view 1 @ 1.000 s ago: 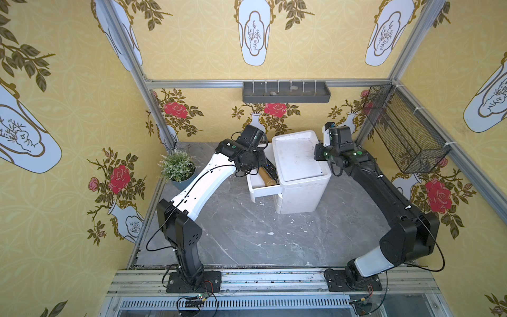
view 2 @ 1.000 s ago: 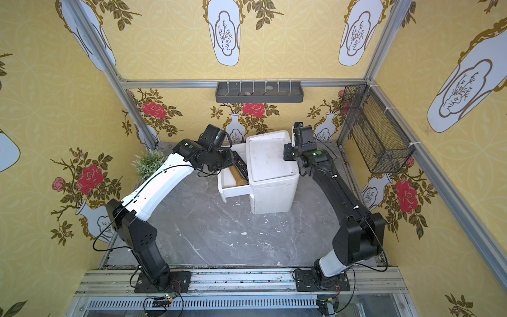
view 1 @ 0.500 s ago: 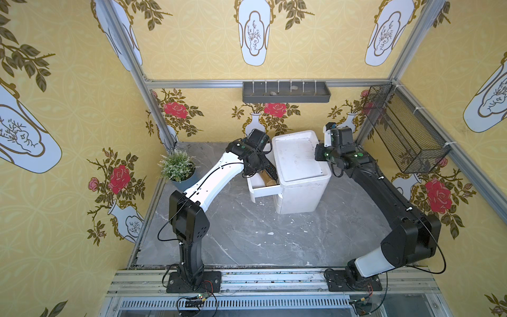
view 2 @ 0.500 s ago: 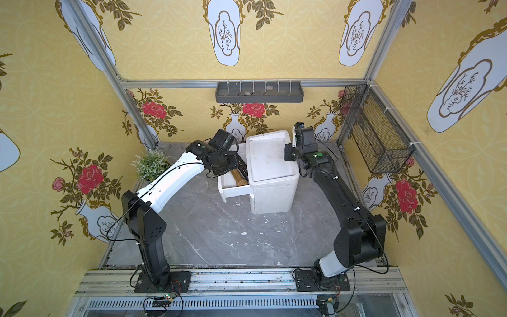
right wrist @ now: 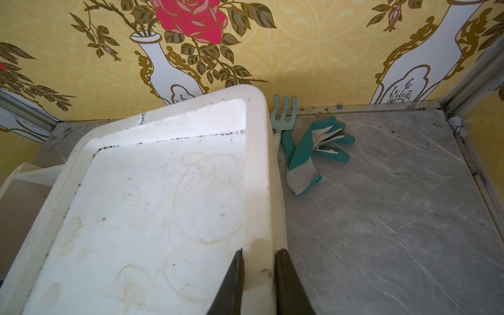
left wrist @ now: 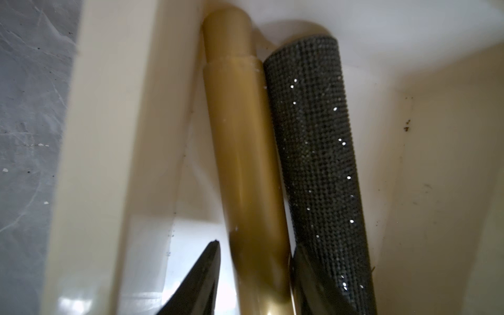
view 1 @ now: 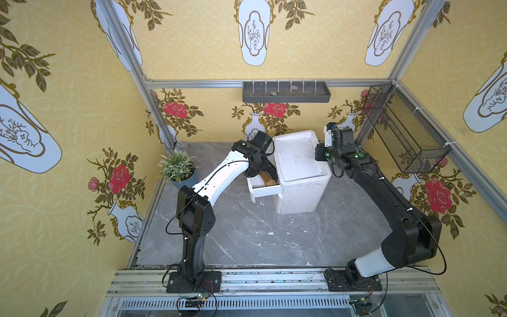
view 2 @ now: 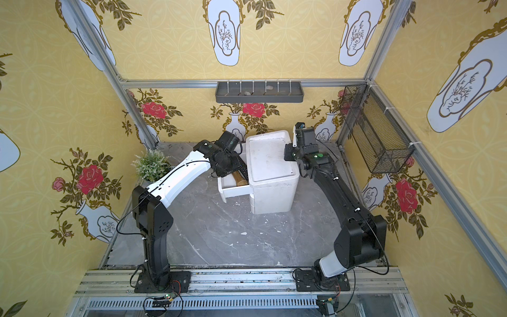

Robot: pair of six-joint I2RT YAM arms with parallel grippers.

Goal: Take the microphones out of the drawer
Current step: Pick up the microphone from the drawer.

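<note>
Drawer [view 1: 263, 189] open, at 9 o'clock of cabinet [view 1: 297, 162]. Microphone [left wrist: 242, 152], gold-bodied by my reading, not yet lifted; lies inside, black glittered handle [left wrist: 313, 152] touching it at 3 o'clock. Left claw [left wrist: 256, 245] apart, straddling it, no grip. Right claw [right wrist: 260, 251] pinches cabinet rim. Remaining: clamp, lift out. No legible writing.

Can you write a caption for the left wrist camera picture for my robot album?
Inside the drawer, the open claw straddles a gold handle lying beside a sparkly black handle.
</note>
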